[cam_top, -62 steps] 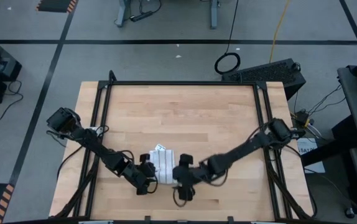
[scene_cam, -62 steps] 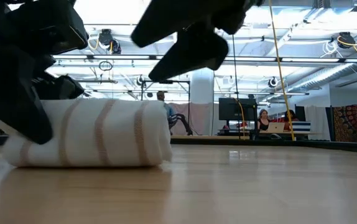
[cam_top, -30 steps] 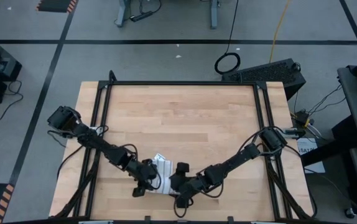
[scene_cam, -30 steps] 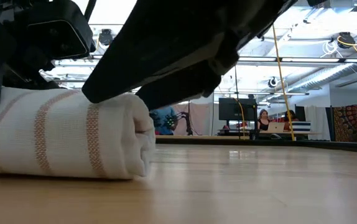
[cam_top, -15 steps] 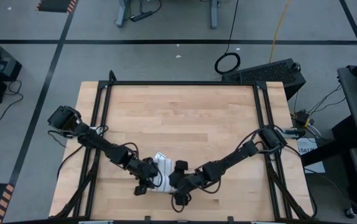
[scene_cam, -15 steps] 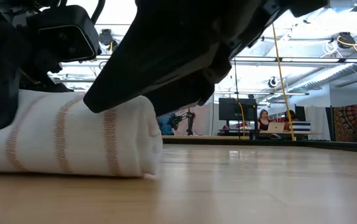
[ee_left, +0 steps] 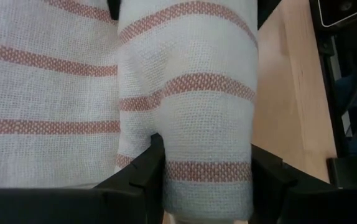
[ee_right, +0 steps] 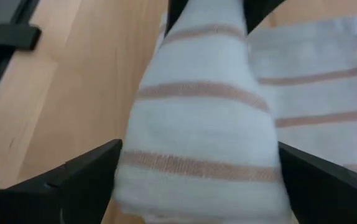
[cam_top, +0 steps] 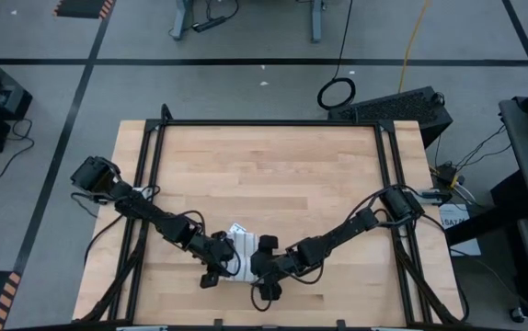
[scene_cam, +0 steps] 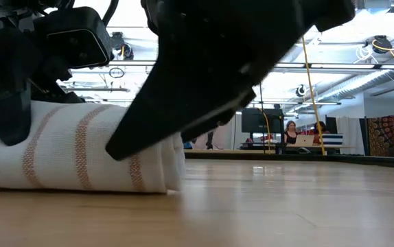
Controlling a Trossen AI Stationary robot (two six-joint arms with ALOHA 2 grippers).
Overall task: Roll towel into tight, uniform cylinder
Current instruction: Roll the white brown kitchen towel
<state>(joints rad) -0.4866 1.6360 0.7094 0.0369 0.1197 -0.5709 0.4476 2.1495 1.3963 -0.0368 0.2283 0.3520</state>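
**Two arms crowd one rolled towel near the desk's front edge**

One towel [cam_top: 242,250], white with thin reddish-brown stripes, lies rolled into a short fat cylinder on the wooden desk [cam_top: 273,175], close to the front edge and a little left of centre. From desk height the roll [scene_cam: 80,154] rests flat on the wood, its layered end facing right.

Compared with two seconds ago, the roll sits slightly nearer the front edge, and both arms have pushed in tighter, so less cloth shows from above. In the low view the right arm now fills far more of the picture and hides the roll's upper right corner.

There are two arms and two end effectors. The left end effector [cam_top: 220,269] is at the roll's left end; its wrist view shows the two dark fingers [ee_left: 144,174] pressed against either side of the cloth [ee_left: 197,124], grasping the towel. The right end effector [cam_top: 262,276] is at the roll's right end, its fingers [ee_right: 85,171] spread wide apart on each side of the cloth [ee_right: 203,124], straddling it loosely rather than pinching.

Two people sit far off in the room behind.
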